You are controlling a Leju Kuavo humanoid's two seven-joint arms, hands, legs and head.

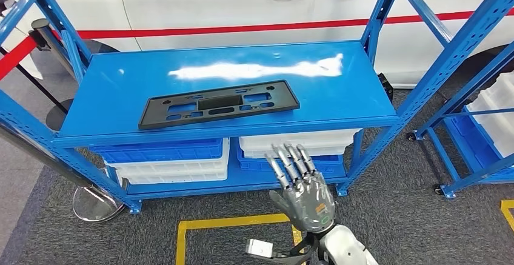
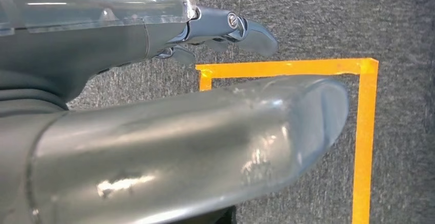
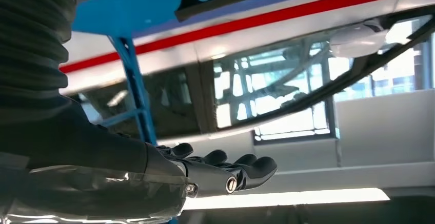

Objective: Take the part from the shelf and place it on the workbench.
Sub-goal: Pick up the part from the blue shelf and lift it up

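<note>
The black plastic part lies flat on the top deck of the blue shelf, toward the deck's front and left of its middle, long side running along the front edge. The right hand is raised above and in front of that edge, to the right of the part and well apart from it, fingers stretched out side by side toward the shelf, holding nothing. The part is a long, thin rectangular plate with several rectangular cut-outs. In the left wrist view the left hand hangs over grey carpet marked with yellow tape, thumb straight, fingers extended and empty. Blue and white bins sit on the lower deck. A white car stands behind the shelf.
</note>
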